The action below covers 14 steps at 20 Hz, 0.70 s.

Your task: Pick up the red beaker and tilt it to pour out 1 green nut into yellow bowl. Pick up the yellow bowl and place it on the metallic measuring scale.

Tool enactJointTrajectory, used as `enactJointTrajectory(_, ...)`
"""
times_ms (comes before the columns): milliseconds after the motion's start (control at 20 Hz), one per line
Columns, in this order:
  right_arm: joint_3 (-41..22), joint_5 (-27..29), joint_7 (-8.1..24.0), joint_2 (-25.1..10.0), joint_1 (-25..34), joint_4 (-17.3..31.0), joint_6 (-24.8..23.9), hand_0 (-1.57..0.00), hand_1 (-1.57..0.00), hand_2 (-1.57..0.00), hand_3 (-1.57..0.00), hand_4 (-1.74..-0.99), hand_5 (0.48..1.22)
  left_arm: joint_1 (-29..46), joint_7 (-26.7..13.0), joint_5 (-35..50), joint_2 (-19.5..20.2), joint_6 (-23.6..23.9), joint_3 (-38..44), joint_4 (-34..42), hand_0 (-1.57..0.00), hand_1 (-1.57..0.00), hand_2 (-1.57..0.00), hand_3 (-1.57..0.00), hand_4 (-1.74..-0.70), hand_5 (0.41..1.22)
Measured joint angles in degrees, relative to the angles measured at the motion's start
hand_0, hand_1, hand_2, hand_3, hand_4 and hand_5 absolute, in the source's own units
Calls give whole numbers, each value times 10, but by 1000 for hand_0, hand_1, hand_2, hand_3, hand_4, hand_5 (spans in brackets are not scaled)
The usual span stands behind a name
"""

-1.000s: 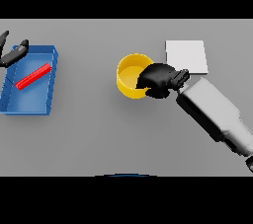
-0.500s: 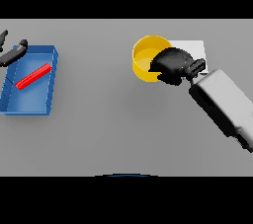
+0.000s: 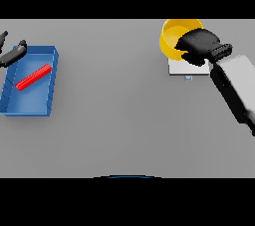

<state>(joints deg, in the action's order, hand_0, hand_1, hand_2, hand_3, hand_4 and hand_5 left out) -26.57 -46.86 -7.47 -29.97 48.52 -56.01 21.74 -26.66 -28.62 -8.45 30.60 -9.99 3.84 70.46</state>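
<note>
Now: yellow bowl [image 3: 172, 37], smooth round shell, is lifted at far right, gripped at its near rim by your right hand [image 3: 198, 47], fingers curled round it, w/ the flat pale scale [image 3: 185, 68] partly under it, apparently for set-down. Left hand [image 3: 12, 54] sits idle by the blue tray [image 3: 29, 106], fingers relaxed; red beaker [image 3: 33, 77] lies inside, on its side.

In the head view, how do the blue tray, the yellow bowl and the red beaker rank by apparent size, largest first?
1. blue tray
2. yellow bowl, though lifted nearer the camera and partly covered by the right robot hand
3. red beaker
</note>
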Motion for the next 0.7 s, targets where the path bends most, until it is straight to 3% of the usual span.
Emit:
enactJointTrajectory(250,15,-1,-10,4,14,84,-34,-1570,-1571,-1475,-1206,-1741,1221,5,-20,5,1,3,4,13,1,1,1,1,-863,784)
enactJointTrajectory(300,17,-2,-29,-1,13,103,-45,-1570,-1571,-1450,-1240,-1741,1221,2,-21,1,-1,4,1,11,1,1,1,1,-864,789)
enactJointTrajectory(350,14,-6,-20,8,12,115,-51,-1571,-1571,-1428,-1290,-1741,1221,-2,-24,0,-1,4,0,10,1,1,1,1,-863,797)
enactJointTrajectory(450,20,0,-36,8,13,133,-57,-1571,-1571,-1398,-1342,-1741,1221,-2,-16,-4,-2,4,-4,5,1,1,1,1,-858,804)
enactJointTrajectory(500,21,0,-26,14,15,145,-59,-1571,-1571,-1390,-1361,-1741,1221,4,-15,-8,-8,8,-9,9,1,1,1,1,-859,807)
enactJointTrajectory(700,20,-5,-35,29,23,188,-74,-1571,-1571,-1382,-1402,-1741,1221,-1,-18,-6,-1,5,-4,6,1,1,1,1,-849,799)
